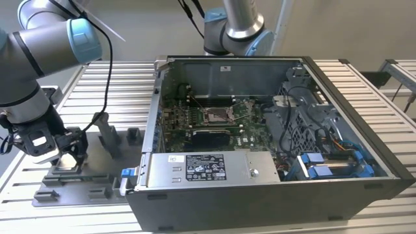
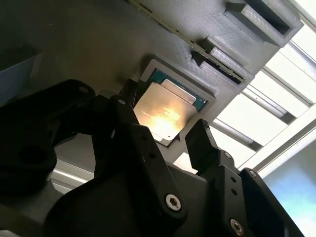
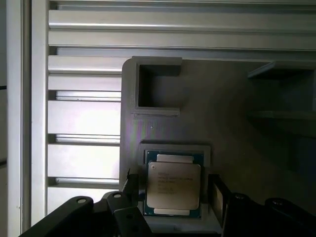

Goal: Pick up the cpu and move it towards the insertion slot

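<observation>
Jaws open, straddling but not gripping the cpu [image 3: 174,183], which lies flat in its nest on the grey fixture tray [image 3: 227,113], well apart from the insertion slot [image 1: 217,114]. Risk: off-centre closure could tilt the chip or jam it against the nest walls.
</observation>
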`<state>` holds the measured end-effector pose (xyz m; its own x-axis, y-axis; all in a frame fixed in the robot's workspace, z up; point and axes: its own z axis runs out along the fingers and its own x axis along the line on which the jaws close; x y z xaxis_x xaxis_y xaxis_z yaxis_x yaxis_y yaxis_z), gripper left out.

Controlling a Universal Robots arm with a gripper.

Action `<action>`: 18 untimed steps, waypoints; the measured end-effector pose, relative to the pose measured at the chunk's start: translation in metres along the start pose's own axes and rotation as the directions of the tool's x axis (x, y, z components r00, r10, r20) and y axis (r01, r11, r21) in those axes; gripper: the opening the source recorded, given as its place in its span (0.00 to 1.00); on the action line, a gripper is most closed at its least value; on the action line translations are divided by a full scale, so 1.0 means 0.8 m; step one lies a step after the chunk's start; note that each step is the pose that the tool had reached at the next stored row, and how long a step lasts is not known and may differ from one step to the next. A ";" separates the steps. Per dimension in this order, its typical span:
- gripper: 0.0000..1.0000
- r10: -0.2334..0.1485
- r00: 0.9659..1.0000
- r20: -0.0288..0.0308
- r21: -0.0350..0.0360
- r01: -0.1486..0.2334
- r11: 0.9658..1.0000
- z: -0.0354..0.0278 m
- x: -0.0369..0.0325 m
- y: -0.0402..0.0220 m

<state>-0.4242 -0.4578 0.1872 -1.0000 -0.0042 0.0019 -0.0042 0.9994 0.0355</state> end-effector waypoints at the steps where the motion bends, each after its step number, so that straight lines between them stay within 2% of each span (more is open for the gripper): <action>1: 0.00 0.000 1.000 0.000 0.000 0.000 1.000 0.0000 0.0000 0.0000; 9: 0.00 0.000 1.000 0.000 0.000 0.000 1.000 0.0000 0.0000 0.0000; 11: 0.00 0.000 1.000 0.000 -0.001 0.000 1.000 -0.0024 0.0000 0.0002; 14: 0.00 0.001 1.000 -0.001 -0.001 -0.001 1.000 -0.0163 0.0000 0.0006; 18: 0.00 0.001 1.000 -0.001 -0.001 -0.001 1.000 -0.0396 0.0001 0.0015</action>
<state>-0.4242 -0.4578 0.2189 -1.0000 -0.0034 0.0030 -0.0033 0.9993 0.0364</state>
